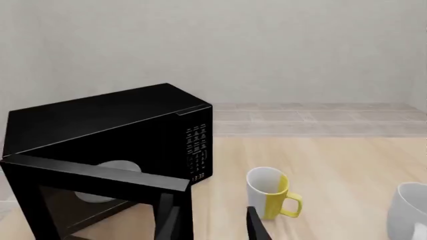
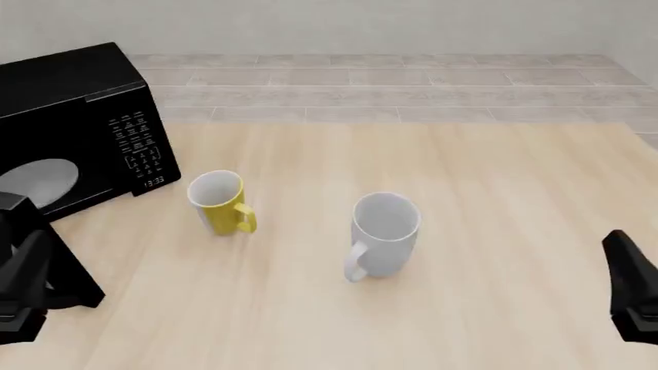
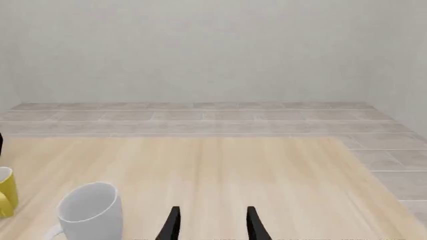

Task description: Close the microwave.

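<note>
1. The microwave (image 2: 82,116) sits at the far left of the table (image 2: 494,193). It is a big, shiny black box, so I think it is heavy and will stay put when pushed.
2. Its door (image 1: 100,195) hangs open, swung out toward the arms. A white plate (image 2: 41,181) shows inside.
3. The door is stiff and flat, with dark glass in it. It looks smooth, so a grip may slip. I think a push is better than a pinch. The best spot is the outer face near the free edge, far from the hinge.
4. The left gripper (image 1: 210,225) is right by the door's free edge. Its jaws are a little apart and hold nothing.
5. The right gripper (image 3: 210,222) is well apart, over on the right side of the table. Its jaws are a little apart too, and hold nothing.
6. A yellow mug (image 2: 219,202) stands near the keypad side of the microwave. A white mug (image 2: 383,233) stands in the middle of the table.
7. Neither mug seems to be in the door's swing. The yellow mug is the closer one, so an arm could bump it.
</note>
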`<action>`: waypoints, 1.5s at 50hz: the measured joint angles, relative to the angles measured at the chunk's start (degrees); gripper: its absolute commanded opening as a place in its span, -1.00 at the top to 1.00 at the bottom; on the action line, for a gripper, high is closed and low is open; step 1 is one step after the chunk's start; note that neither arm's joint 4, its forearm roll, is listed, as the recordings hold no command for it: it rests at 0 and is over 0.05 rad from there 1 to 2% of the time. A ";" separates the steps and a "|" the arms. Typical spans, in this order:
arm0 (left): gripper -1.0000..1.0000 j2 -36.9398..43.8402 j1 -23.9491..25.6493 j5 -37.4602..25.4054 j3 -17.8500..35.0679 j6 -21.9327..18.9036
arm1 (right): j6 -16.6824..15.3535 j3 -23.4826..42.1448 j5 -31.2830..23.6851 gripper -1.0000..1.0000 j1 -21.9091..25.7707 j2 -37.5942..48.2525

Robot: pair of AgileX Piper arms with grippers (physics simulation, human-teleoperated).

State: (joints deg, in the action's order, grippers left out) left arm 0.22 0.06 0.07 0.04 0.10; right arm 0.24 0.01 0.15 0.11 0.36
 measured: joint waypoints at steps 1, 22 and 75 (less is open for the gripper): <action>-1.00 0.06 0.03 0.02 0.00 0.02 | 0.07 0.00 0.12 -1.00 0.03 0.21; -1.00 1.04 0.71 0.21 0.40 -0.51 | 0.16 0.01 0.46 -1.00 0.87 1.21; -1.00 23.78 -1.78 18.47 -0.01 1.36 | 0.31 0.00 0.88 -1.00 2.40 2.36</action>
State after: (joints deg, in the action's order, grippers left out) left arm 24.00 -1.72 18.54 0.03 1.46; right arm 0.55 0.00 1.03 2.51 2.71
